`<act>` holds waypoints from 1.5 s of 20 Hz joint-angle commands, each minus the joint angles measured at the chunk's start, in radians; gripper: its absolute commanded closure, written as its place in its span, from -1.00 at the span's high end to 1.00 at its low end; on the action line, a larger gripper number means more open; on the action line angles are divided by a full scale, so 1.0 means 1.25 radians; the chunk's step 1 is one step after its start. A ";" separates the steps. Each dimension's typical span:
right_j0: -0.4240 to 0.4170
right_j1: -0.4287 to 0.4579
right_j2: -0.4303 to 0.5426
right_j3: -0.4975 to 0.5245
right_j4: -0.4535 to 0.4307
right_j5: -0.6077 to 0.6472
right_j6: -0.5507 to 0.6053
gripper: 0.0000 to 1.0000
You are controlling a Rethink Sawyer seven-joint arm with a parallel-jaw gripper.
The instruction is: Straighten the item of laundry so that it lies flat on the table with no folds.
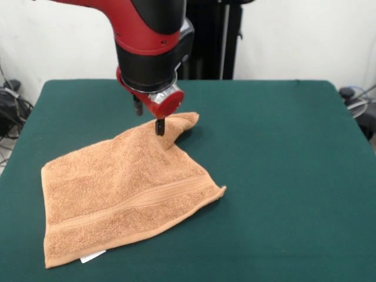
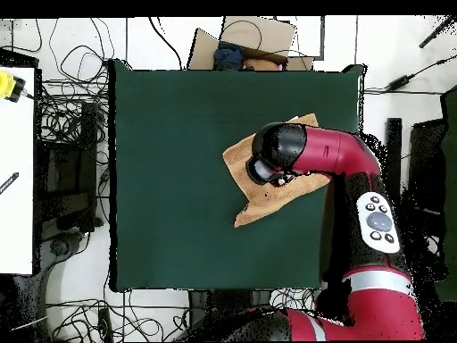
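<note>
One towel [image 1: 123, 191] is seen, carrying one small white tag [image 1: 93, 257], and it is borne by one green table [image 1: 282, 176]. One red and black arm [image 2: 344, 161] is counted, fitted with one gripper [image 1: 148, 117].

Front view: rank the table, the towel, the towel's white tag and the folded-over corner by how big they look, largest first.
1. table
2. towel
3. folded-over corner, by the tool
4. white tag, only partly showing
</note>
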 commanded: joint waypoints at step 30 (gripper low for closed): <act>0.122 0.121 0.056 0.002 0.047 -0.294 0.089 1.00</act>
